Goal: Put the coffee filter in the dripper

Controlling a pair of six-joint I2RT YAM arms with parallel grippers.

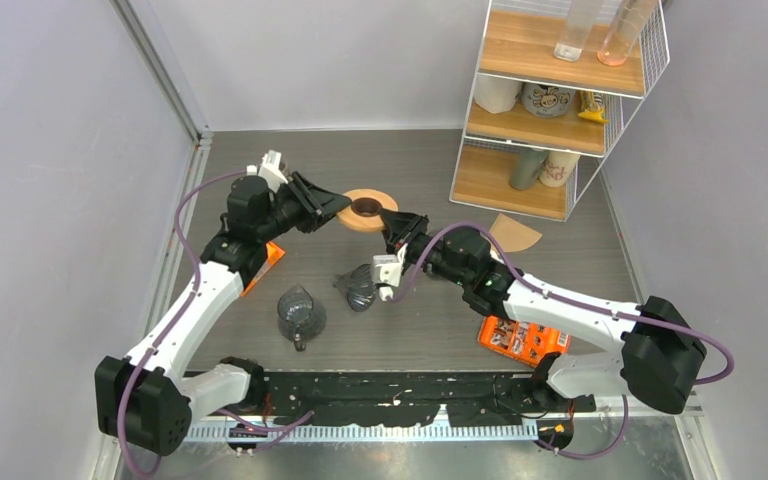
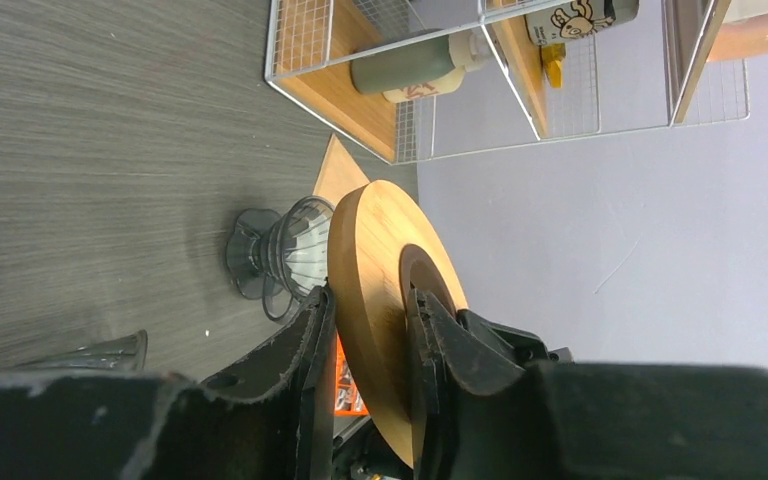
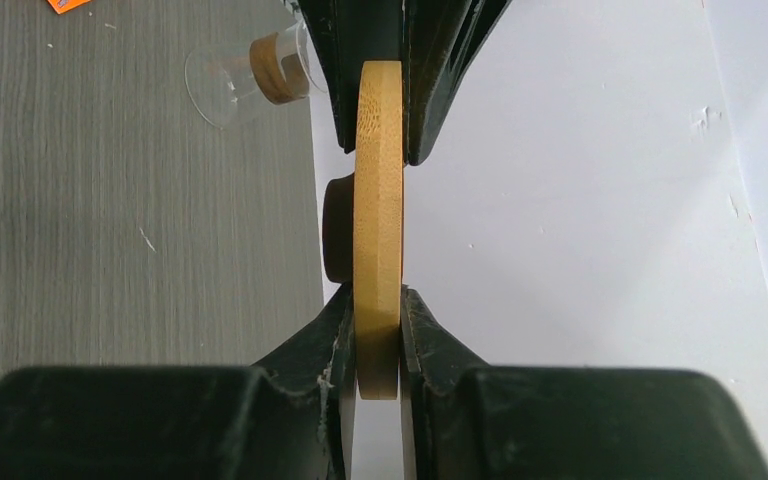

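Overhead cam first: both arms meet at a wooden disc [image 1: 372, 222] with a dark centre, held about level. The left gripper [image 1: 338, 208] has the disc's left edge and the right gripper [image 1: 397, 228] has its right edge. The coffee filter [image 1: 513, 233] is a brown paper piece lying flat on the table, well off to the disc's right, and nothing is touching it. The dripper [image 1: 360, 287] sits on the table just on the near side of the disc, with a glass carafe [image 1: 300, 315] further to the disc's near-left. A wire shelf rack [image 1: 560, 100] stands back-right of the disc. Left wrist cam: the left gripper's jaws are closed nearly all the way, one finger on each face of the disc [image 2: 370, 240], so it's properly pinched. Beyond the disc you can see the dripper [image 2: 278, 255] upright on its base with nothing in its ribbed cone. The tan filter [image 2: 340, 178] pokes out past the disc's far rim, flat on the table. Right wrist cam: the disc [image 3: 378, 230] is edge-on, and the right gripper [image 3: 377, 295] is squeezed down on its near rim, with both pads against the wood. The left gripper's fingers [image 3: 430, 90] are clamped on the opposite rim. There's a clear glass thing with a brown collar beyond the disc, maybe the carafe, but it's too blurry to call.
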